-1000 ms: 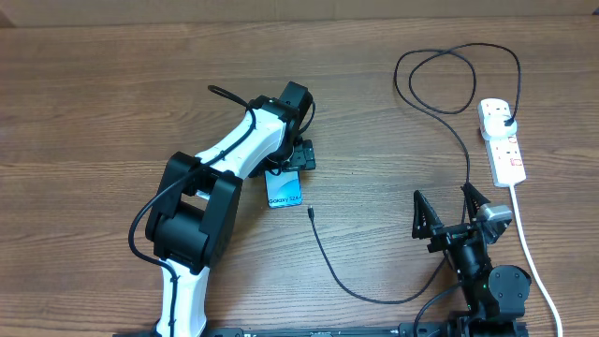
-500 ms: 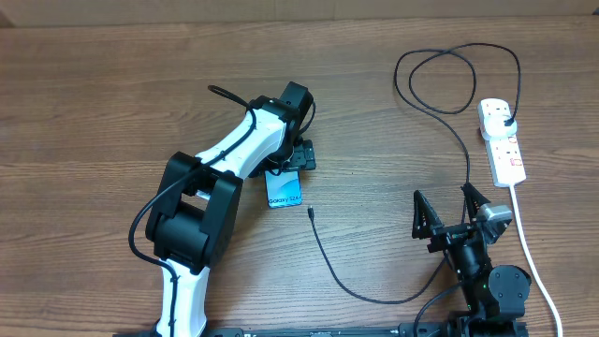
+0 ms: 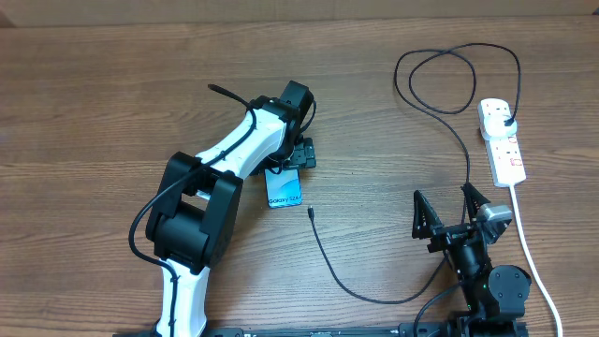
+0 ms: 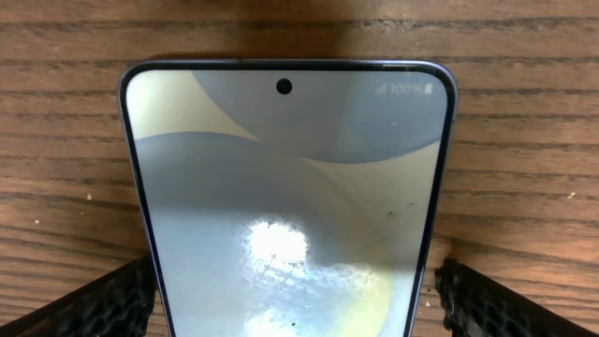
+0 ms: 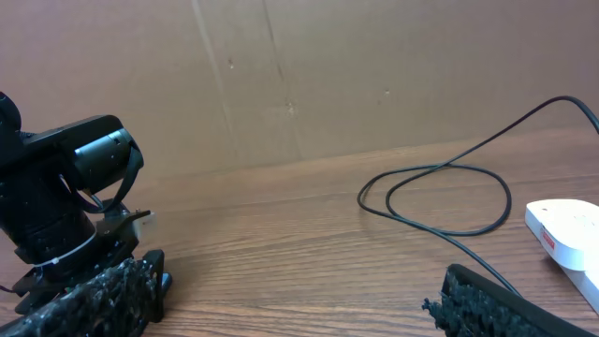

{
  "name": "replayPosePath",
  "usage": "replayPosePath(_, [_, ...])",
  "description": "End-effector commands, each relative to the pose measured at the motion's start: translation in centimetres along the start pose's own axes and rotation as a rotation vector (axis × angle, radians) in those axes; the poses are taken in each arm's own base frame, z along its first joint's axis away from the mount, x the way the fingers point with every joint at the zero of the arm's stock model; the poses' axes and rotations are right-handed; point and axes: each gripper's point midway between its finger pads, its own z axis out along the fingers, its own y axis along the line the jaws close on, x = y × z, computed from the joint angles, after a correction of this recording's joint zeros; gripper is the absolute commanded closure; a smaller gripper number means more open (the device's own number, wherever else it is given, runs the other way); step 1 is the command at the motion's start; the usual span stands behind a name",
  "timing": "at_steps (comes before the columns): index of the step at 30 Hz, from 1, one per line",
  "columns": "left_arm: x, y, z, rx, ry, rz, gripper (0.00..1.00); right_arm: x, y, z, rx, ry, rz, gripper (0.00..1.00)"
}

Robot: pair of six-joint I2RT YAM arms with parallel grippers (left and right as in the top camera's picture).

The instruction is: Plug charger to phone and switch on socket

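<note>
Across the wooden table (image 3: 94, 94), centre frame: left gripper (image 3: 285, 171) down low, fingers (image 4: 94, 300) spread either side of the phone (image 3: 284, 190), screen lit. Not squeezing. Lower right: right gripper (image 3: 447, 211) hovering, fingers wide apart. Right edge: socket (image 3: 503, 140), charger (image 3: 322, 251) plugged in, tip lying near the phone, not touching.

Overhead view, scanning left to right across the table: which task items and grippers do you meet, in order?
phone → charger's connector tip → right gripper → socket. The left arm overlaps the phone, so it is left out.
</note>
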Motion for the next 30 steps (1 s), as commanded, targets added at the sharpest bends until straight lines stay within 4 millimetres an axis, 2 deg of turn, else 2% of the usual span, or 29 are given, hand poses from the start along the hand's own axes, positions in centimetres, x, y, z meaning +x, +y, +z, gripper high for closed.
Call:
replayPosePath(1, [2.5, 0.7, 2.8, -0.026, 0.105, 0.0, 0.0, 0.2, 0.0, 0.0, 0.0, -0.003, -0.002, 0.0])
replayPosePath(11, [2.3, 0.6, 2.8, -0.021, 0.098, 0.0, 0.0, 0.0, 0.0, 0.0, -0.001, -0.01, -0.003, 0.0])
replayPosePath(14, [2.3, 0.6, 2.8, -0.021, 0.098, 0.0, 0.0, -0.1, 0.8, 0.0, -0.048, -0.009, -0.002, 0.0])
replayPosePath(17, [2.3, 0.6, 2.8, -0.021, 0.098, 0.0, 0.0, -0.3, 0.9, -0.1, -0.049, -0.003, 0.063, 0.0])
replayPosePath(19, [2.3, 0.6, 2.8, -0.021, 0.098, 0.0, 0.0, -1.2, 1.0, -0.3, -0.043, -0.011, 0.078, 0.0])
replayPosePath(24, [2.3, 0.6, 2.8, -0.021, 0.098, 0.0, 0.0, -6.2, 2.1, -1.5, -0.032, -0.049, 0.069, 0.0])
replayPosePath(30, [2.3, 0.6, 2.8, -0.023, 0.1, 0.0, 0.0, -11.7, 2.5, -2.1, 0.047, 0.014, 0.087, 0.0])
